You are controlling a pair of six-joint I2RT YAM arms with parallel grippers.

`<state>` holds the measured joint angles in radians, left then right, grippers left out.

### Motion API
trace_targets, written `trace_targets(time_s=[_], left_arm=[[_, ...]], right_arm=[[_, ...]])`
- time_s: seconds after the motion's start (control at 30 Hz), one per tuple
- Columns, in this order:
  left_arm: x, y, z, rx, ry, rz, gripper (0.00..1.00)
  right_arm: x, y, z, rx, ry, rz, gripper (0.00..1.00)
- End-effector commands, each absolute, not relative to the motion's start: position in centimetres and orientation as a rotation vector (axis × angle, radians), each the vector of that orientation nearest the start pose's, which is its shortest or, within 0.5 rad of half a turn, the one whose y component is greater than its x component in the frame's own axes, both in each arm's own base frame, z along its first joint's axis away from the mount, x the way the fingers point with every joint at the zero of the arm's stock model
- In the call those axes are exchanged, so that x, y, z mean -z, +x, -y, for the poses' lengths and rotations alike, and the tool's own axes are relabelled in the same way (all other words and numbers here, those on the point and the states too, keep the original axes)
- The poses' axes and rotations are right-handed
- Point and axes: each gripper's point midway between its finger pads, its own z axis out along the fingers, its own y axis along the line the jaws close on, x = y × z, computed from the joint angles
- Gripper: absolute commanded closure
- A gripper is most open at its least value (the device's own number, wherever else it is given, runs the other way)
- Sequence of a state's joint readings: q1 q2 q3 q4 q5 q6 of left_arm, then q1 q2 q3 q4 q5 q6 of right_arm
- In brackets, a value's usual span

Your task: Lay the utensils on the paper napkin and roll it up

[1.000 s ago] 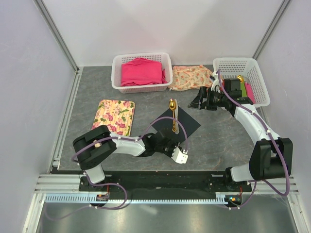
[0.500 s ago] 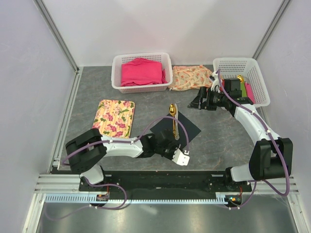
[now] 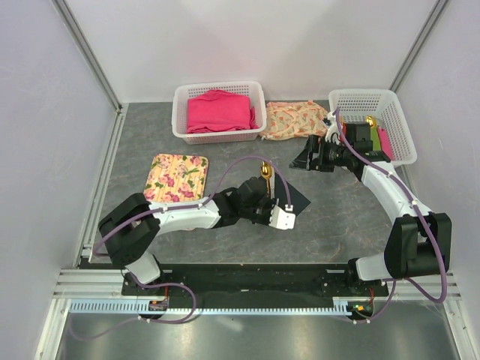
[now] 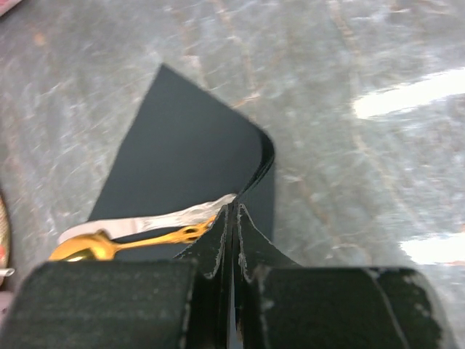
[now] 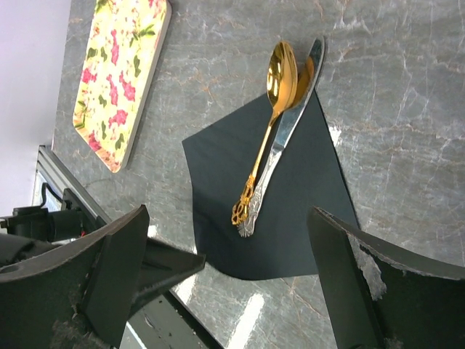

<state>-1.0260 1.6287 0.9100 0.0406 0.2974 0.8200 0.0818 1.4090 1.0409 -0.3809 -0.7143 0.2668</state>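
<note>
Pinched tight in left gripper (image 4: 232, 216): curled-up corner of paper napkin (image 4: 182, 138). Toward 11 o'clock: utensils (image 5: 278, 134), long axis 12-to-6. Well apart at 1 o'clock: right gripper (image 3: 304, 160), spread wide.

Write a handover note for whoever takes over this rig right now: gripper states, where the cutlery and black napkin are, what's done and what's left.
Left gripper: shut on an edge of the paper napkin, lifting it and curling it over.
Right gripper: open and empty, hovering beside the white basket on the right.
The utensils, a gold spoon and a silver knife among them, lie together on the napkin with their heads past its far corner.
Done: utensils are on the napkin and the first fold has begun.
Left: roll the napkin fully around them.
</note>
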Motion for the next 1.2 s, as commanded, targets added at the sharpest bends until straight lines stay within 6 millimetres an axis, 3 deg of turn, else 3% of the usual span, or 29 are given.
trace_targets(time_s=[0.0, 0.1, 0.5, 0.6, 0.8, 1.17], left_arm=[[-9.6, 22.7, 39.7, 0.468, 1.821, -1.236, 0.98], [-9.2, 24.1, 39.6, 0.448, 1.805, -1.248, 0.98], [-8.0, 27.8, 39.4, 0.363, 1.735, -1.285, 0.98], [-7.7, 28.3, 39.3, 0.339, 1.728, -1.287, 0.98], [-7.4, 29.2, 39.2, 0.313, 1.713, -1.298, 0.98], [-6.8, 30.5, 39.0, 0.256, 1.693, -1.301, 0.98]], right_arm=[[-17.6, 33.0, -15.3, -1.031, -0.156, -2.284, 0.02], [-17.1, 32.7, -15.3, -1.041, -0.129, -2.295, 0.06], [-13.3, 29.8, -16.6, -1.242, 0.043, -2.371, 0.67], [-12.8, 29.5, -16.7, -1.262, 0.062, -2.377, 0.76], [-11.3, 28.5, -17.0, -1.303, 0.109, -2.425, 0.85], [-8.6, 26.7, -18.7, -1.339, 0.125, -2.516, 0.91]])
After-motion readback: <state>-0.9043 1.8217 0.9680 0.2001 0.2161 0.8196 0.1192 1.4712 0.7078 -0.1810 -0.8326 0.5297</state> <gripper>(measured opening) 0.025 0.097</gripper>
